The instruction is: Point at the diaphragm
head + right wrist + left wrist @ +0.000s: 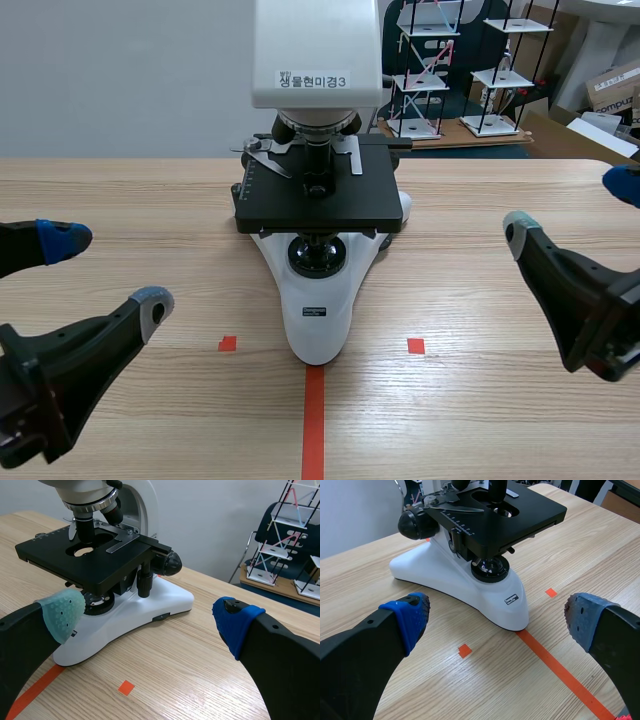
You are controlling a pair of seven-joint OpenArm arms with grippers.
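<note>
A white and black microscope (318, 310) stands at the table's middle, its black stage (320, 195) facing me. The diaphragm unit (489, 557) sits under the stage, above the round lamp lens (318, 257) on the base; in the right wrist view this unit (111, 587) shows as a dark part in shadow. My left gripper (108, 272) is open at the near left, well short of the base. My right gripper (572, 205) is open at the right, also apart from the microscope. In the wrist views the left gripper (496, 617) and the right gripper (148, 615) hold nothing.
Black wire racks with white shelves (470, 70) stand behind the table at the back right, next to cardboard boxes (612, 85). Black focus knobs (415, 524) stick out at the microscope's sides. Bare wood lies between each gripper and the base.
</note>
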